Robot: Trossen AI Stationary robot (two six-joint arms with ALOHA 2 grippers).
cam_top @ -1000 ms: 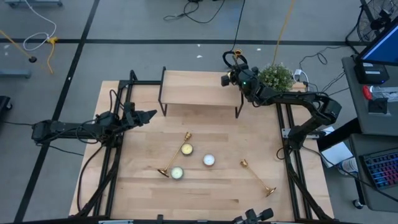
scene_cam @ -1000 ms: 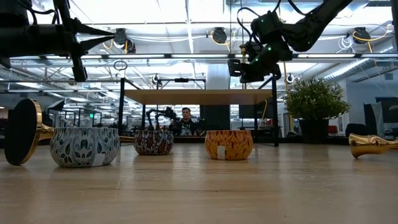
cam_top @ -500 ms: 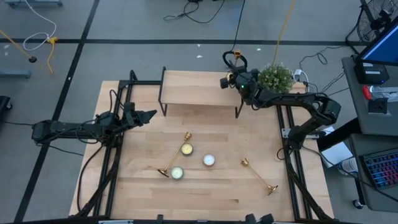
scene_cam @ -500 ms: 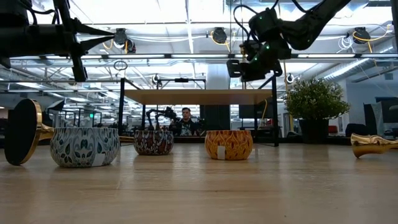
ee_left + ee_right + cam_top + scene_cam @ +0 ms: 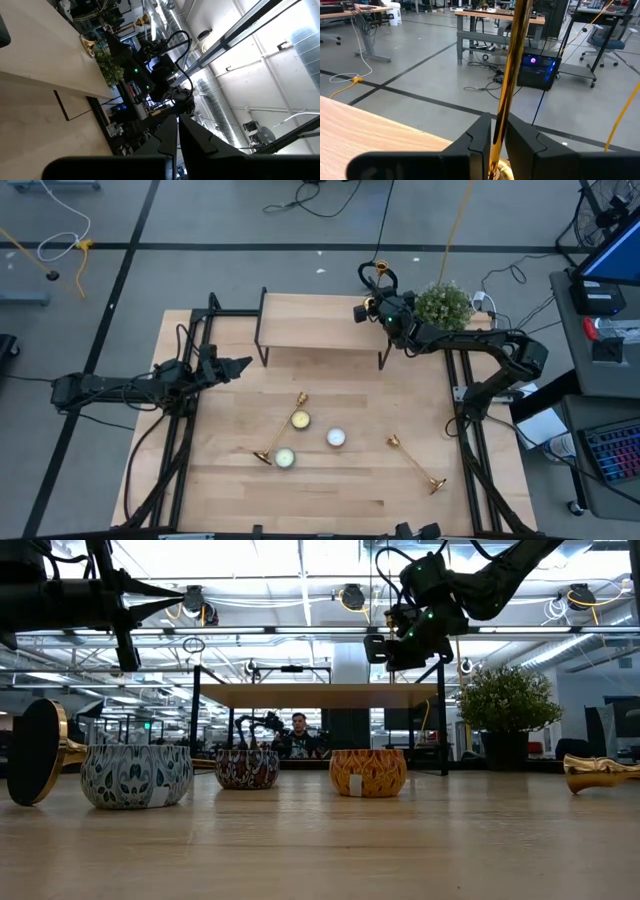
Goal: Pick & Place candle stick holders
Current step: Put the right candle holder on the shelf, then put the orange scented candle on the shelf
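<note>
Down at the near edge of the table (image 5: 230,490) we start, and there is the first candlestick (image 5: 416,464) lying flat to the right of the white tealight (image 5: 336,437), its flared base nearest us; the low view catches its small cup end gleaming at the far right. A second candlestick (image 5: 281,429) lies tipped over left of the white tealight, running along the left of the two yellow tealights (image 5: 285,458), its round foot (image 5: 38,751) looming at the left of the low view beside three patterned tins (image 5: 136,775). Farther back from the tealight, off to the left, the left gripper (image 5: 243,364) hangs above the table with its fingers pressed together on nothing. Beyond the tealight stands the wooden shelf (image 5: 320,320), and over its right end the right gripper (image 5: 366,309) is up high, fingers pinching the stem of the third candlestick (image 5: 511,70), which rises upright between them in the right wrist view. A potted plant (image 5: 443,304) sits just right of that gripper. Way past the shelf, a person (image 5: 297,736) sits in the room.
</note>
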